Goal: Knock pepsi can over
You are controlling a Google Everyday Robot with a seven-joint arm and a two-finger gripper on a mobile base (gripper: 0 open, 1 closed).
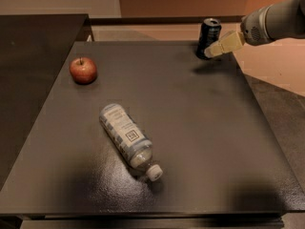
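The pepsi can (208,36) is dark navy-black with a silver top rim. It stands near the far right edge of the dark table (190,128), upright. My gripper (211,52) comes in from the upper right on a grey arm. Its cream tip looks right at the can's lower right side, but is well above the table.
A red apple (83,70) sits at the far left of the table. A clear plastic water bottle (127,139) with a white cap lies on its side in the middle front. A darker counter (33,56) adjoins the table on the left.
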